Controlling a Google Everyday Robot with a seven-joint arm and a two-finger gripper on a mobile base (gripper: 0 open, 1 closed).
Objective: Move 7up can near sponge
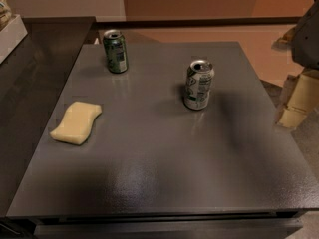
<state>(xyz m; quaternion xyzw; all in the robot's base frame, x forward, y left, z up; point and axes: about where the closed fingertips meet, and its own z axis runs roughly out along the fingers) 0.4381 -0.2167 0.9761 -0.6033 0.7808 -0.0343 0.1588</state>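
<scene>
The gray tabletop fills most of my view. My pincer hangs past its right side, pale and blocky, partly cut off, and it is spread wide open. The sponge lies flat near the left side, its long way slanting from front-left to back-right. The 7up can stands straight up right of the middle, top up, well apart from the sponge. A darker green can stands at the back left.

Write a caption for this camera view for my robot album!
The 7up can stands on the gray table, apart from the sponge at its left, the claw off to the right.
</scene>
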